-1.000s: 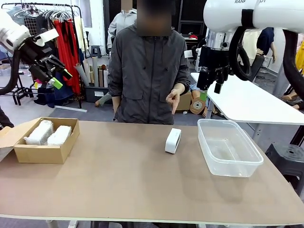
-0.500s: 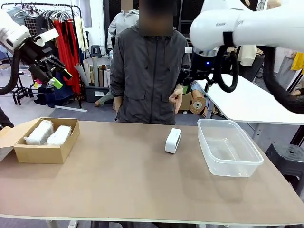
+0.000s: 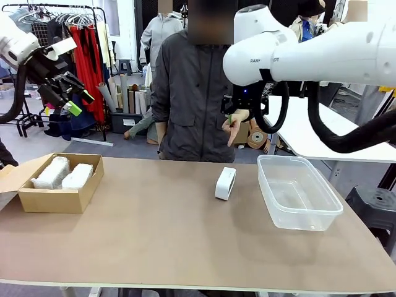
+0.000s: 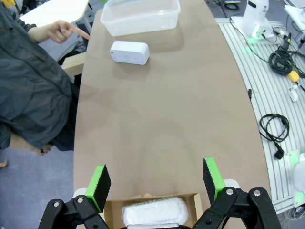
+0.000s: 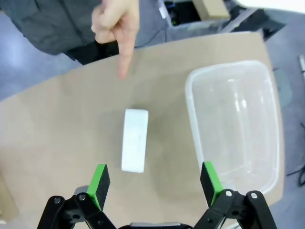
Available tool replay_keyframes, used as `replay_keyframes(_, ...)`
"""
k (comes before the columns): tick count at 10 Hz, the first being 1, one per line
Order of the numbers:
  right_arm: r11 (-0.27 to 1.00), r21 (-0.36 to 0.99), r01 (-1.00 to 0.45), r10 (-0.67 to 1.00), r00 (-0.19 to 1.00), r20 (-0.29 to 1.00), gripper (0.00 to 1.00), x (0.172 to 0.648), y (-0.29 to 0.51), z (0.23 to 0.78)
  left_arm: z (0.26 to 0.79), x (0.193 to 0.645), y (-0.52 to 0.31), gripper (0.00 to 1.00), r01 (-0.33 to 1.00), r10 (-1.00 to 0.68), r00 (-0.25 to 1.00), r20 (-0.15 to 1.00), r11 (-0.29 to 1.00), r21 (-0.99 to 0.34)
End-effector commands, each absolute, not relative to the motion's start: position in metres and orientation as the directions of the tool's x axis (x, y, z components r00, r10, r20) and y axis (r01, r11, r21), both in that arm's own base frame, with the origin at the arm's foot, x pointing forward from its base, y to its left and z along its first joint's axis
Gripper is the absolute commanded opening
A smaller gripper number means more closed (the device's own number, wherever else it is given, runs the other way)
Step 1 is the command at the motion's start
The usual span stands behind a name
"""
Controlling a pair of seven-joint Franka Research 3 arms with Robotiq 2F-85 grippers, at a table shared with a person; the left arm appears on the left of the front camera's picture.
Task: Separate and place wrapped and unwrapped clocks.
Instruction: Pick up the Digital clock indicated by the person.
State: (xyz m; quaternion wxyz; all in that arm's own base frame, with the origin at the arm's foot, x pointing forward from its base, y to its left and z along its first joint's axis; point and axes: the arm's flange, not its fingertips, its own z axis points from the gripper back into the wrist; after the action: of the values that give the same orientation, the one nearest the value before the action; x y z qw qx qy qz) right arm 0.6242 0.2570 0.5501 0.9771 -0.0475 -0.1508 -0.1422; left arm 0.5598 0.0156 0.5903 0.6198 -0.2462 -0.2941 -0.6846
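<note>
The unwrapped clock (image 3: pixel 225 183), a bare white slim block, stands on the table's far middle; it also shows in the left wrist view (image 4: pixel 129 52) and the right wrist view (image 5: pixel 134 140). Two wrapped clocks (image 3: pixel 51 172) (image 3: pixel 77 176) lie in the cardboard box (image 3: pixel 52 199); one wrapped clock (image 4: pixel 155 212) sits under my open left gripper (image 4: pixel 156 180). That left gripper (image 3: pixel 71 93) hangs high at the far left. My right gripper (image 5: pixel 155 181) is open, high above the bare clock, near the person's pointing hand (image 5: pixel 116 24); from the front it (image 3: pixel 234 114) is partly hidden.
An empty clear plastic tub (image 3: pixel 300 224) stands right of the bare clock, also visible as tub (image 5: pixel 189 102) and tub (image 4: pixel 143 24). The person stands at the far edge, one finger (image 4: pixel 76 31) pointing down towards the clock. A bare brown tabletop (image 3: pixel 173 241) spreads in front.
My right arm has swung from the far right towards the middle, turning its gripper over the bare clock near the person's hand. The left arm and all clocks have stayed still.
</note>
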Motion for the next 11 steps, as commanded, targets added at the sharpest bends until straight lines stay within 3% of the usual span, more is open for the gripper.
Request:
replay_keyframes(1,0.951,0.012,0.31,-0.298,0.902,0.312,1.0,0.641,0.264,0.533,0.59,0.559,0.016,1.0,0.993,-0.71,-0.111,0.696,-0.062,0.096)
replay_keyframes(4,0.957,0.075,0.28,-0.289,0.919,0.267,1.0,0.643,0.261,0.484,0.59,0.559,0.016,1.0,0.993,-0.71,-0.111,0.696,-0.062,0.096)
replay_keyframes(11,0.96,0.026,0.277,-0.276,0.936,0.217,1.0,0.617,0.274,0.401,0.59,0.559,0.016,1.0,0.993,-0.71,-0.111,0.696,-0.062,0.096)
